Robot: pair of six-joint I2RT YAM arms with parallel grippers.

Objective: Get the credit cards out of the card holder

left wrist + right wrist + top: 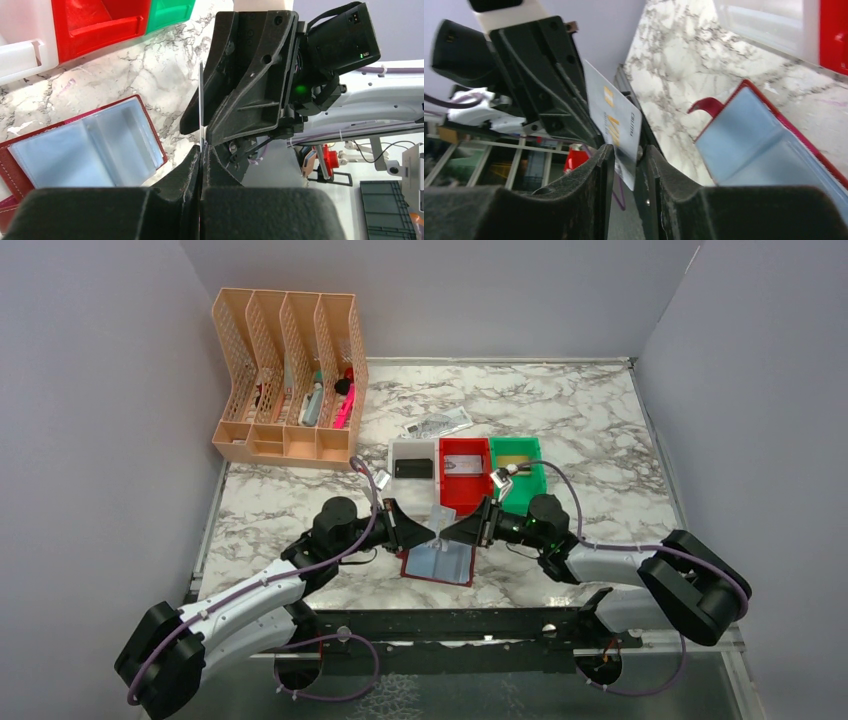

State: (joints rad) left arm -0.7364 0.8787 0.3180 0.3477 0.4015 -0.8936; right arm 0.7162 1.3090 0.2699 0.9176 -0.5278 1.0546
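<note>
1. Above the card holder (pixel 440 566), left claw (pixel 428 532) pinches a pale card (pixel 616 117).
2. Right claw (pixel 626 152) straddles that card, jaws not yet clamped.
3. Risk: left letting go before right clamps would drop it.

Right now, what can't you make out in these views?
- Print on the card: right wrist view, blurred, lower part behind fingers of the right gripper.
- Whether cards remain in the card holder: top view too small; wrist views cut it off.
- Contents of the red bin: top view, too small.
</note>
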